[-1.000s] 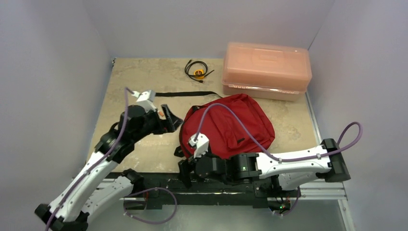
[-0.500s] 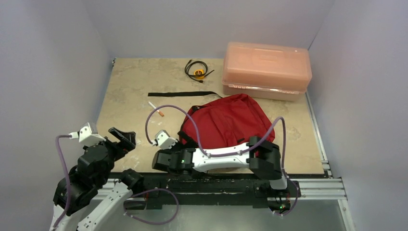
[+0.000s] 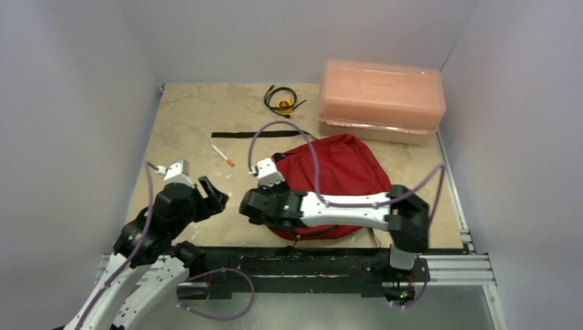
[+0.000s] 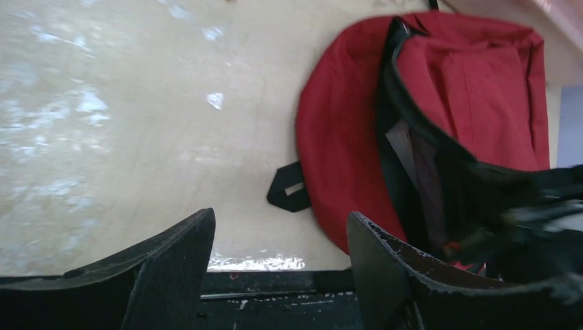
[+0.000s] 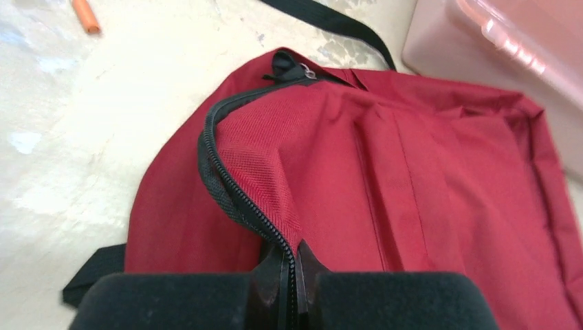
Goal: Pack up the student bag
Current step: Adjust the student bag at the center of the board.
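Clamps right tool [image 5: 287,267] on the black zipper edge of the student bag [image 3: 350,168]: spread wide a second ago, now pressed together, pinching the zipper tape at the bag's left side. Judging from that, readies a hold for lifting the flap and keeping the mouth open; nothing visibly packed yet. Finds the bag flat on the surface [image 3: 185,117], centre-right, just in front of the pink box [image 3: 381,96], zipper partly undone, dark lining showing in the left wrist view. Swings left tool [image 4: 280,220] back in from the far left; spread, holding nothing, facing the opening, near the right tool but apart. Stretches right arm leftward, low across the bag's near part, elbow folded at the right. Bends left arm sharply, wrist up. Leaves orange-tipped pen [image 3: 223,156], black strap [image 3: 258,134] and coiled cable [image 3: 282,100] loose beyond.
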Tool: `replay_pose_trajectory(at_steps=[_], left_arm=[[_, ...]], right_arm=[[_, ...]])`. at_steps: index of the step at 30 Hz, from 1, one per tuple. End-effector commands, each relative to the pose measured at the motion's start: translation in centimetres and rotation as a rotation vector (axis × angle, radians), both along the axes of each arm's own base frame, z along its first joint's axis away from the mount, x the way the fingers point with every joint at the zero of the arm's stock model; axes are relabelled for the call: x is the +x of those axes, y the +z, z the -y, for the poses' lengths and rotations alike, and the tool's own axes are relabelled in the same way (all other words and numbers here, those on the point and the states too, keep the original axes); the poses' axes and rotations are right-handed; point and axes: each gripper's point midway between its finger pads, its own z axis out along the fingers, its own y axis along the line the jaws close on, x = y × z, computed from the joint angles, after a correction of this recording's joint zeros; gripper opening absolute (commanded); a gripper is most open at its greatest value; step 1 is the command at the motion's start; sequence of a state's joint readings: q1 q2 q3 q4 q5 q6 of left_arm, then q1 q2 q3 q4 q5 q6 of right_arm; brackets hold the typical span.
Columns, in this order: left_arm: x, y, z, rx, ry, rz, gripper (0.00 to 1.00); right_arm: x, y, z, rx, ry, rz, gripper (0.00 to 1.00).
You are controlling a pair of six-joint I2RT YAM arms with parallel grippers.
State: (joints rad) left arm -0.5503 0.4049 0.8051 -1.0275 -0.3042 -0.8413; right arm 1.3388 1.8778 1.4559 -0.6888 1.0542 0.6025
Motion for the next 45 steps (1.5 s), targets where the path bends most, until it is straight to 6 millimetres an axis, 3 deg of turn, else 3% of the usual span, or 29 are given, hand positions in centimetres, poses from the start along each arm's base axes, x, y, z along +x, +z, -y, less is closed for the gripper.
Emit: replay_pose_trajectory(at_steps=[1,2,3,4,6,12,14,17,25,30,34,36,40,43,45], left_arm=[[1.6,-0.2,7.9,-0.180,-0.300,-0.016,0.66],[1.7,-0.8,9.5,-0.210,-0.367,-0.040,0.66],[1.8,-1.2,11.1,-0.238,-0.433,-0.074,0.66],[2.1,-1.7,12.4,-0.259,-0.484,-0.105,0.66],[2.6,-3.0,14.5,-0.289,-0.554,-0.184,0.68],[4.9,-6.0,17.8,-0.256,-0.578,-0.309,0.75],[6.1,-7.0,18.2,-0.194,-0.520,-0.311,0.76],[8.2,-8.9,17.7,-0.076,-0.376,-0.369,0.65],[13.1,-11.3,17.1,0.064,-0.150,-0.352,0.64],[14.4,-13.8,17.4,0.141,-0.099,-0.410,0.68],[13.9,-15.6,18.1,0.184,-0.111,-0.462,0.66],[13.5,-16.3,17.9,0.229,-0.121,-0.491,0.58],[13.3,-15.7,17.9,0.266,-0.192,-0.489,0.16],[13.4,-12.2,18.5,0.255,-0.313,-0.397,0.00],[13.0,-9.8,18.5,0.253,-0.402,-0.328,0.00]], right_arm=[[-1.6,4.4,0.2,0.483,0.015,-0.058,0.00],[-1.8,5.2,-0.1,0.590,0.035,-0.058,0.00],[-1.7,4.7,0.5,0.641,0.042,-0.076,0.00],[-1.6,5.7,0.5,0.719,0.057,-0.082,0.00],[-1.5,5.5,1.4,0.791,0.058,-0.095,0.00],[-1.1,6.5,2.3,0.905,0.056,-0.077,0.00],[-1.1,6.3,2.5,0.901,0.054,-0.076,0.00],[-1.1,6.1,2.9,0.897,0.053,-0.074,0.00],[-1.0,6.6,3.7,0.920,0.043,-0.048,0.00],[-1.1,6.1,4.5,0.934,0.035,-0.039,0.00],[-1.1,5.7,5.1,0.925,0.028,-0.035,0.00],[-1.0,5.7,5.5,0.918,0.022,-0.027,0.00],[-0.8,5.6,6.2,0.906,0.012,-0.012,0.00],[-0.7,5.1,6.5,0.890,0.000,-0.015,0.00],[-0.6,4.9,6.5,0.879,0.010,-0.020,0.00]])
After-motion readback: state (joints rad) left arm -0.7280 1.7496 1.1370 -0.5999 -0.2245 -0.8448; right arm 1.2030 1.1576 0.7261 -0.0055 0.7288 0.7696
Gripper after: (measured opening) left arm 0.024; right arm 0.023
